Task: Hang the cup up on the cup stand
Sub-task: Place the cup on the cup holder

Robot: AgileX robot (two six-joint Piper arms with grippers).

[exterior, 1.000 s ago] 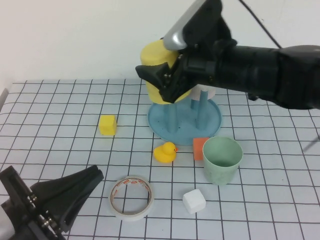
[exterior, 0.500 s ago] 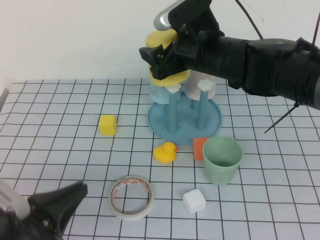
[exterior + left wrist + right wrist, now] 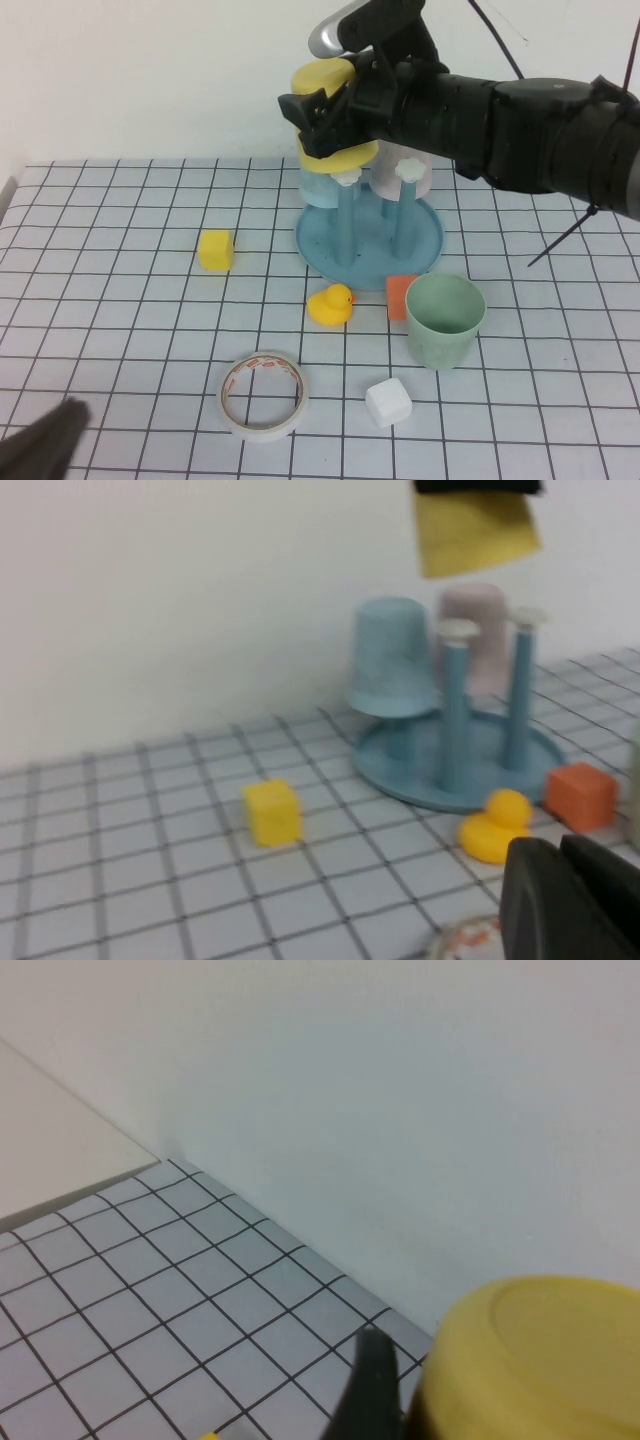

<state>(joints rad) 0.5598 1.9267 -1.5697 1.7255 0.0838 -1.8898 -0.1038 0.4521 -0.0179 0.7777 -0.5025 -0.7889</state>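
The cup, yellow and turned bottom-up, was clamped in the right tool above the cup stand, just over the near-left post's white cap. On the stand's far posts a light blue cup and a pale pink cup hung upside down. A pale green cup stood upright on the surface, nothing visible inside it, touching an orange block. The left tool sat at the near-left corner; whether its fingers were apart or together I cannot tell.
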